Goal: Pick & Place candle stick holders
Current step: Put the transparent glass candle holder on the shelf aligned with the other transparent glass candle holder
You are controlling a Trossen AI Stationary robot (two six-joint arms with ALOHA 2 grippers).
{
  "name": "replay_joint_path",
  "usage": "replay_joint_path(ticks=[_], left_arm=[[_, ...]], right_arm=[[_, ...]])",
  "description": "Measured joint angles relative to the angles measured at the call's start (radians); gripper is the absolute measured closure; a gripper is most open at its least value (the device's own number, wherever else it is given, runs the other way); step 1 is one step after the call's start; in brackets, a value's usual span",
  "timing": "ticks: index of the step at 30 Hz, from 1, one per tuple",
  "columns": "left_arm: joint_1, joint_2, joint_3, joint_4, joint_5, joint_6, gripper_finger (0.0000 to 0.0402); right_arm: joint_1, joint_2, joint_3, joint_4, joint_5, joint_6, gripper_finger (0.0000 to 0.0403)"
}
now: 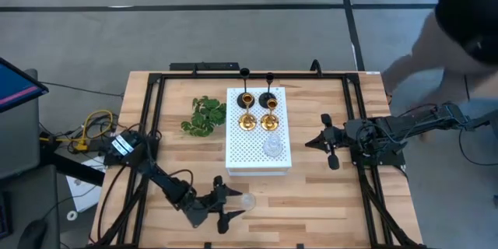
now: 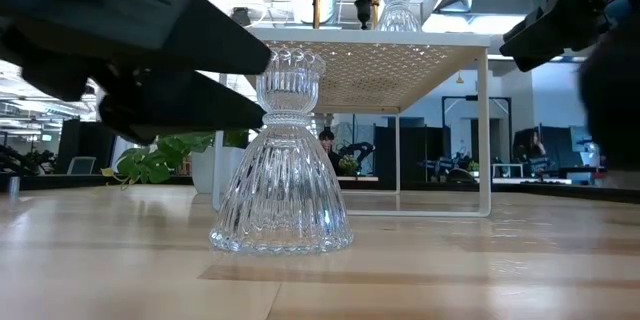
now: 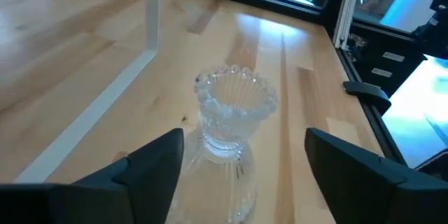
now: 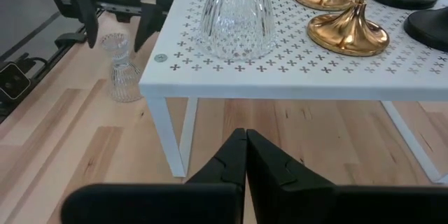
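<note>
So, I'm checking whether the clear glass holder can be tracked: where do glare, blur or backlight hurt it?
High view: the glass holder is a faint pale spot on the table. Low view: sharp ribs, but bright backlight and the blurred left gripper crowd it. Left wrist view: soft, slightly blurred rim. Right wrist view: small but distinct.

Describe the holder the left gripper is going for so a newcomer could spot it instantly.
Start at the white perforated board in the table's middle, then look to the bare wood in front of it. The clear glass holder stands upright there between the open fingers of the left gripper; unlike the rest, it is off the board.
</note>
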Motion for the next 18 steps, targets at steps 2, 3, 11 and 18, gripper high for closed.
replay_joint_path(ticks=[2,3,11,18], left_arm=[[0.013,0.0,0.0,-0.001,0.009,-0.002,0.0096],[0.02,0.0,0.0,-0.002,0.01,-0.002,0.0093],[0.072,0.0,0.0,-0.002,0.075,-0.003,0.0087],[0.11,0.0,0.0,-0.003,0.123,-0.004,0.0087]], right_arm=[[0.0,0.0,0.0,0.0,0.0,0.0,0.0402],[0.0,0.0,0.0,0.0,0.0,0.0,0.0402],[0.0,0.0,0.0,-0.016,0.0,-0.001,0.0402],[0.0,0.0,0.0,-0.041,0.0,0.004,0.0402]])
